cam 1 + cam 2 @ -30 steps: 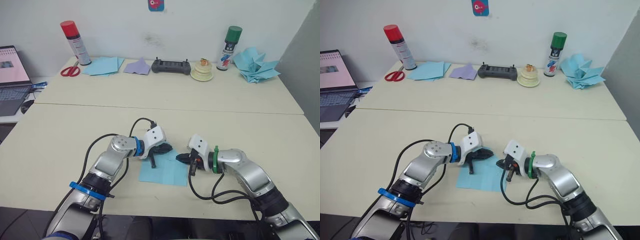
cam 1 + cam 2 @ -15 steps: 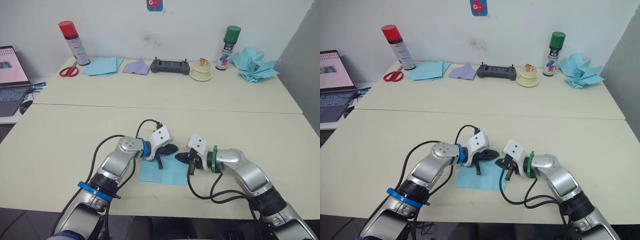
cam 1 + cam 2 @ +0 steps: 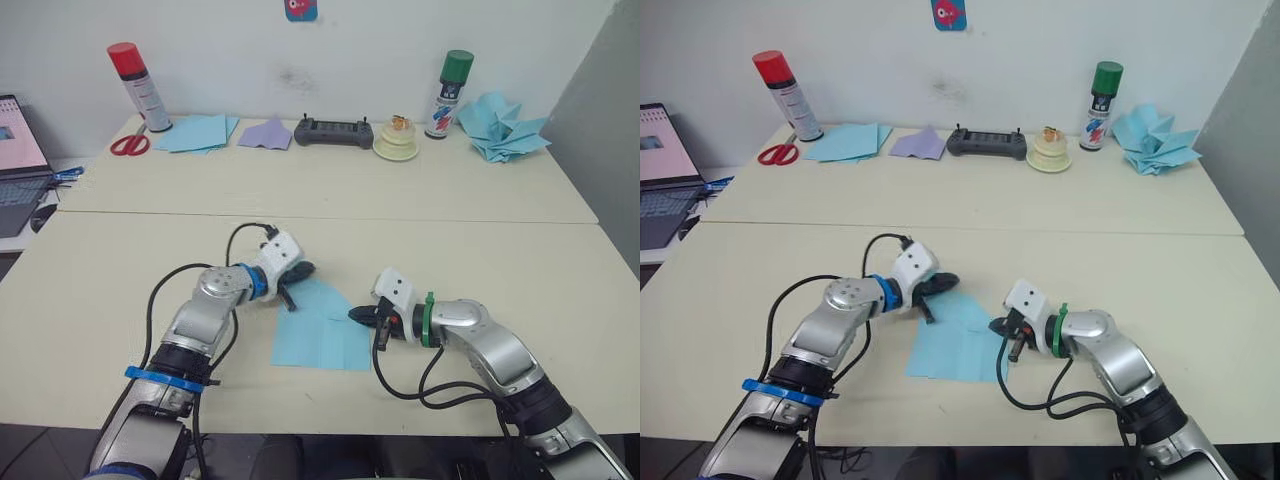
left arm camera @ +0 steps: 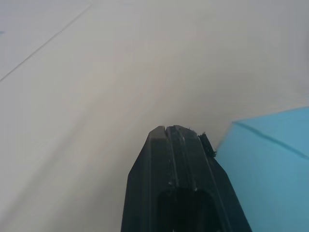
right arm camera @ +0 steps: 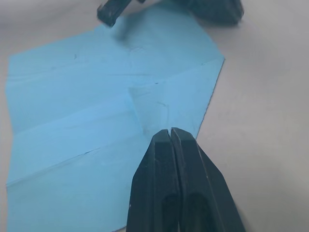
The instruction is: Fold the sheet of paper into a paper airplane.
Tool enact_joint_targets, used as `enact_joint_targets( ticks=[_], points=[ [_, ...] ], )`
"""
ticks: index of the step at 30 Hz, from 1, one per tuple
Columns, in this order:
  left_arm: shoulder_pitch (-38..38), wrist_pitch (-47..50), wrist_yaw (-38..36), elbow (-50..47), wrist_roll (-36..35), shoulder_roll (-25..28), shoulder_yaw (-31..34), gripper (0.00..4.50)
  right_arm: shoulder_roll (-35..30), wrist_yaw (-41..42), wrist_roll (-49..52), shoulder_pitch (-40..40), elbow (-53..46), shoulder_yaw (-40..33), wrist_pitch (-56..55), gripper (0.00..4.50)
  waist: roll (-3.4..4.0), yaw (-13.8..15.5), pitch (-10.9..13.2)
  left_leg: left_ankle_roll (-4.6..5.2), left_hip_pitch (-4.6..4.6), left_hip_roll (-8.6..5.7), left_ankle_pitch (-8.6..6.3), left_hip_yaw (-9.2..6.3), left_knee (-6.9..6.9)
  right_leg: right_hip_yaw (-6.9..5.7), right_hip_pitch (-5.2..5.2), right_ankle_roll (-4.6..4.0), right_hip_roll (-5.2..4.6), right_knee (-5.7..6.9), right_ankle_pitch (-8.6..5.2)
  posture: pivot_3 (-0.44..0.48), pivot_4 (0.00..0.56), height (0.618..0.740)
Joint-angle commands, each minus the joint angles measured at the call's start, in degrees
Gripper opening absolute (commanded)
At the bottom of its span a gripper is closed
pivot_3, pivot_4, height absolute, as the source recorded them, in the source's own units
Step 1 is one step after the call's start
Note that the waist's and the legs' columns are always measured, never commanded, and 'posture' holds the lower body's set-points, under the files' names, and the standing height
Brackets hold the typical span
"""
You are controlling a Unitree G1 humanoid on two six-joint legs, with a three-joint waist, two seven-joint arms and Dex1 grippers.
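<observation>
The sheet of paper (image 3: 318, 332) is light blue and lies flat near the table's front edge. It has faint creases, and its far side narrows to a point. My left gripper (image 3: 291, 288) is shut at that far-left point, and its fingertips (image 4: 173, 131) are moving just above the table just beside the sheet's edge (image 4: 270, 154). My right gripper (image 3: 360, 314) is shut with its tips (image 5: 170, 133) down on the sheet (image 5: 87, 121) near its right edge. The paper airplane is at the back of the far table.
Along the back of the far table (image 3: 330, 185) stand a red spray can (image 3: 128, 72), scissors (image 3: 125, 145), a stack of blue sheets (image 3: 195, 131), a lavender dart (image 3: 266, 133), a black controller (image 3: 335, 131), a green-capped can (image 3: 444, 80) and a heap of blue darts (image 3: 503, 125). A laptop (image 3: 18, 165) sits at the left.
My left gripper has pulled back to the left, off the sheet's top middle to its far-left point. The right gripper has held still. The camera has shifted slightly.
</observation>
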Motion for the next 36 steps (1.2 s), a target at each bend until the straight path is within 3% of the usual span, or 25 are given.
enact_joint_targets(
  ticks=[1,5,10,14,27,34,36],
  points=[
    [0.29,2.97,0.59,-8.07,-6.61,-0.08,6.85,0.0,0.45,-0.77,-1.33,-0.61,3.02,0.39,0.77,0.02,-0.09,-0.12,0.05,0.0,-0.03,0.01,0.0,-0.01,0.01,-0.01,-0.02,0.0,0.0,0.0,0.0,0.0,0.15,0.74],
    [5.92,11.7,-0.36,-16.6,-12.9,2.46,11.66,0.0,1.45,-0.6,-1.53,-1.61,4.38,0.75,0.26,0.02,-0.07,-0.83,0.05,-0.01,-0.06,0.05,0.0,0.03,-0.04,0.04,-0.1,0.0,0.0,0.0,0.0,0.0,0.15,0.74],
    [13.27,21.85,-0.94,-23.17,-22.49,3.81,17.53,1.35,1.74,-0.4,-1.62,-1.97,5.0,0.74,-0.18,0.0,-0.1,-0.8,0.08,-0.01,-0.07,0.05,0.0,0.01,-0.07,0.02,-0.17,-0.03,0.0,0.07,-0.02,0.0,0.15,0.74],
    [14.88,27.45,1.3,-23.5,-25.48,3.83,19.22,2.58,1.51,0.34,-1.65,-2.52,5.8,0.85,-0.86,0.0,-0.21,-0.7,0.14,-0.01,-0.06,0.06,0.0,-0.02,-0.03,-0.01,-0.18,-0.04,0.0,0.1,-0.02,0.0,0.15,0.74],
    [16.92,21.9,1.93,-25.94,-19.43,4.32,9.5,2.58,1.87,-0.04,-1.68,-2.64,6.24,0.28,-0.95,0.0,-0.2,-0.62,0.16,-0.01,-0.09,0.04,0.0,0.03,-0.06,0.06,-0.23,-0.06,0.0,0.09,-0.03,0.0,0.15,0.74],
    [16.96,14.26,0.29,-26.35,-13.78,6.86,5.63,0.39,1.79,-0.54,-1.59,-1.83,5.23,0.12,-0.29,0.0,-0.18,-0.56,0.17,-0.02,-0.13,0.04,-0.01,0.06,-0.06,0.08,-0.26,-0.08,0.0,0.07,-0.04,0.0,0.15,0.74],
    [16.2,12.66,0.8,-25.46,-12.35,6.77,5.17,0.02,1.81,-0.67,-1.58,-1.73,5.14,0.14,-0.18,0.0,-0.18,-0.55,0.18,-0.02,-0.16,0.04,-0.01,0.07,-0.06,0.08,-0.3,-0.08,-0.01,0.06,-0.04,0.0,0.15,0.74]
  ],
)
